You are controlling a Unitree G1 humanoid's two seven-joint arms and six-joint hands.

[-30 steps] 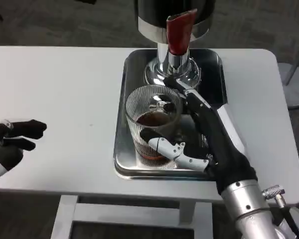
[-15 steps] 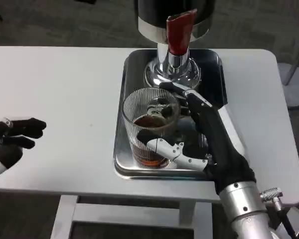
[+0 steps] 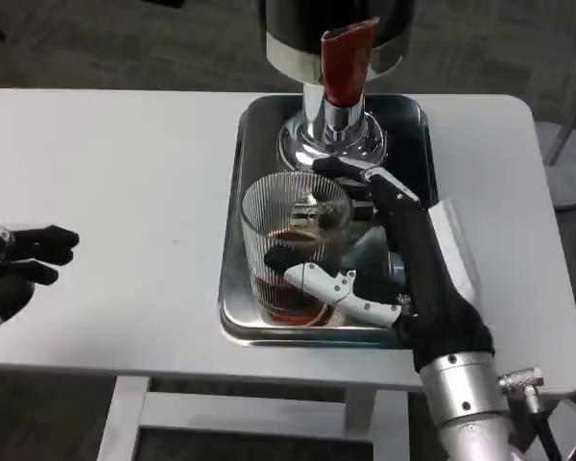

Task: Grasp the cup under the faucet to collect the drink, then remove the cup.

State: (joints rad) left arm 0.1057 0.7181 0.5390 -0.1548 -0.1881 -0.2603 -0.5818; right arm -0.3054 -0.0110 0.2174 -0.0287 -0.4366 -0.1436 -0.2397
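Observation:
A ribbed clear glass cup (image 3: 293, 245) holding dark brown drink stands on the steel tray (image 3: 259, 130), just in front of the dispenser's chrome base. My right hand (image 3: 403, 259) grips the cup from its right side, with fingers (image 3: 331, 285) wrapped across its front and others behind its rim. The dispenser's red faucet handle (image 3: 347, 60) hangs above and behind the cup. My left hand (image 3: 19, 259) hovers at the table's left edge with its fingers loosely curled and nothing in it.
The black and chrome dispenser (image 3: 334, 91) stands at the back of the tray. The white table (image 3: 125, 182) stretches bare to the left of the tray. Its front edge lies close below the tray.
The cup in my right hand has shifted slightly toward the tray's front, away from the faucet. My left hand has drifted a little further left.

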